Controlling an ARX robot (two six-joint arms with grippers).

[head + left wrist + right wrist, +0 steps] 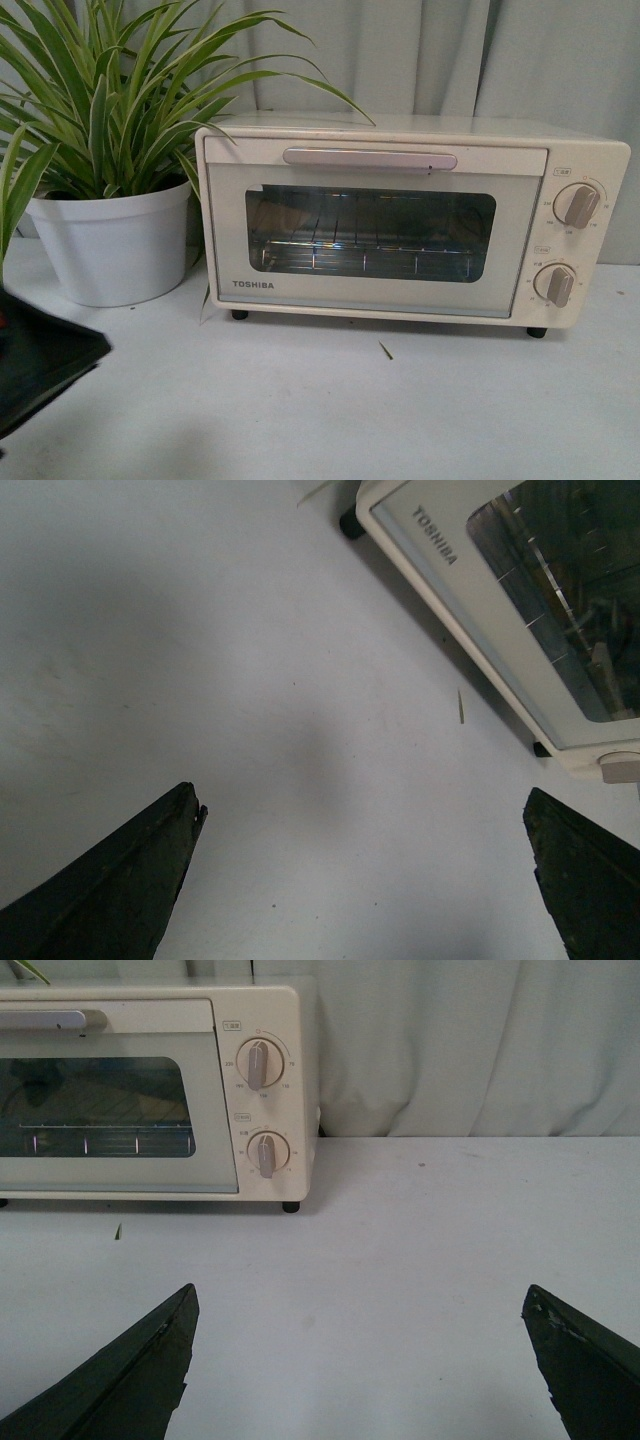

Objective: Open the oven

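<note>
The cream-white TOSHIBA oven (400,215) stands on the white table, door shut, with a long bar handle (369,158) across the door's top, a glass window showing the wire rack, and two round knobs (578,205) at its right. It also shows in the left wrist view (470,580) and the right wrist view (150,1090). My left gripper (365,815) is open and empty over bare table, short of the oven's front. My right gripper (360,1305) is open and empty over the table, in front of the oven's knob side. A dark part of the left arm (40,355) shows at the front view's lower left.
A spider plant in a white pot (112,240) stands close to the oven's left side. A grey curtain (450,55) hangs behind. A small leaf scrap (385,350) lies on the table (350,410) before the oven.
</note>
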